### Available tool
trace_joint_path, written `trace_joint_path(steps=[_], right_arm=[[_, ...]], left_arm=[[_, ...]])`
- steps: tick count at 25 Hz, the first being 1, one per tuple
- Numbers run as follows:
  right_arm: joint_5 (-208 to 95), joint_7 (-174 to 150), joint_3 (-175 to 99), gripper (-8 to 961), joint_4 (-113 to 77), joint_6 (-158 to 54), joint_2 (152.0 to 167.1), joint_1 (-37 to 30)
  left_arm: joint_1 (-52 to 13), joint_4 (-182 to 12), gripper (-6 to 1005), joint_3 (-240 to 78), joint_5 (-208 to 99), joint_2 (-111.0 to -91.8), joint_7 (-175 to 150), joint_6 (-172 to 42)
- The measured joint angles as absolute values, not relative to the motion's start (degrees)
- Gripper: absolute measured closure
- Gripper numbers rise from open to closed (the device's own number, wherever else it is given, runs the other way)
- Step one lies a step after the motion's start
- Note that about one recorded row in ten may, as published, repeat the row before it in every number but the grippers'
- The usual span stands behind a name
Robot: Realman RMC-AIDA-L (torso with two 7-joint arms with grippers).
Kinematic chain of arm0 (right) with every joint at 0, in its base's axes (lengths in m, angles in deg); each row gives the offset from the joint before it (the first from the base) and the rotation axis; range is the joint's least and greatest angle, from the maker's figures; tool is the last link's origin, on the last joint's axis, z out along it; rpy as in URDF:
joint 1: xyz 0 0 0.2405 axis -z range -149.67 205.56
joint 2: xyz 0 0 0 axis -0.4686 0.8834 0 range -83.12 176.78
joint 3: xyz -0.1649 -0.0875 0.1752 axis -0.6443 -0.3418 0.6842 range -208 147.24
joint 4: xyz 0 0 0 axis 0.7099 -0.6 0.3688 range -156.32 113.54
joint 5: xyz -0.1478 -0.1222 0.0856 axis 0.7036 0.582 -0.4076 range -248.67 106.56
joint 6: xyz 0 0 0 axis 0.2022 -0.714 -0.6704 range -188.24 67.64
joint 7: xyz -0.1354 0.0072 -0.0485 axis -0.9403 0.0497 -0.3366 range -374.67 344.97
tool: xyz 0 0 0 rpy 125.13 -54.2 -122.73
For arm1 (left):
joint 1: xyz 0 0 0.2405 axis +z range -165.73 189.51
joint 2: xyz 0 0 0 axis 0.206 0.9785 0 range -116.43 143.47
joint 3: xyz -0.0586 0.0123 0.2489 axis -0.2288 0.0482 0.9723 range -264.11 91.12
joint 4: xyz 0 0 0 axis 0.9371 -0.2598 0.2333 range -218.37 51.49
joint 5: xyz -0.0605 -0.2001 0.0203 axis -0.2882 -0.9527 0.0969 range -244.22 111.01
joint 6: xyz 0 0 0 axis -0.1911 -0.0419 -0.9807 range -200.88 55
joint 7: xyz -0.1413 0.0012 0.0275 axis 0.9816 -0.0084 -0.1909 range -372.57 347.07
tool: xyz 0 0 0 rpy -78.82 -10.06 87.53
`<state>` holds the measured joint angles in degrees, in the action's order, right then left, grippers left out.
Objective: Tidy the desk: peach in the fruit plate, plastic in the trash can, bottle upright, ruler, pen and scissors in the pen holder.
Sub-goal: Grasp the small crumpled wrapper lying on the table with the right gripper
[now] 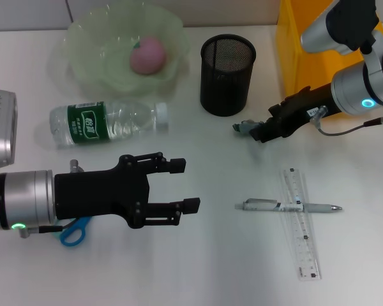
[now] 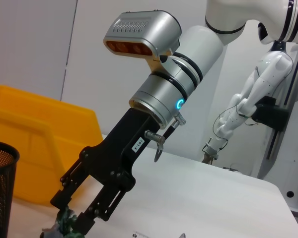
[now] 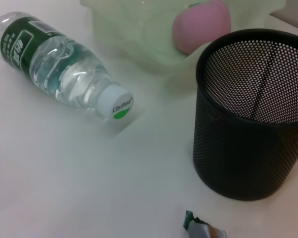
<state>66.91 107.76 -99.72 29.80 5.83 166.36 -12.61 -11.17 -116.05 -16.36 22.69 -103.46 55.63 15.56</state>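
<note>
A pink peach (image 1: 147, 54) lies in the pale green fruit plate (image 1: 89, 64). The water bottle (image 1: 108, 121) lies on its side in front of the plate, cap towards the black mesh pen holder (image 1: 226, 73). My right gripper (image 1: 254, 132) is just right of the holder, open at a small crumpled plastic scrap (image 1: 242, 126), which also shows in the right wrist view (image 3: 203, 229). The pen (image 1: 287, 206) lies across the clear ruler (image 1: 301, 223) at front right. My left gripper (image 1: 184, 185) hovers open at front left. Only the blue scissors handle (image 1: 73, 231) shows under the left arm.
The yellow trash can (image 1: 300, 57) stands at the back right, behind my right arm. The left wrist view shows the right arm's black gripper (image 2: 69, 218), the yellow bin (image 2: 35, 134) and the holder's rim (image 2: 2, 158).
</note>
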Motion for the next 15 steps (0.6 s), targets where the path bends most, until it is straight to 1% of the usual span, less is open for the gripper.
trace_joint_path(steps=[15], right_arm=[[65.2, 107.8, -101.3, 240, 31.7, 5.6, 166.35, -10.8]], left_arm=[[-11.2, -116.0, 214, -16.2, 22.7, -103.54, 55.6, 15.5]])
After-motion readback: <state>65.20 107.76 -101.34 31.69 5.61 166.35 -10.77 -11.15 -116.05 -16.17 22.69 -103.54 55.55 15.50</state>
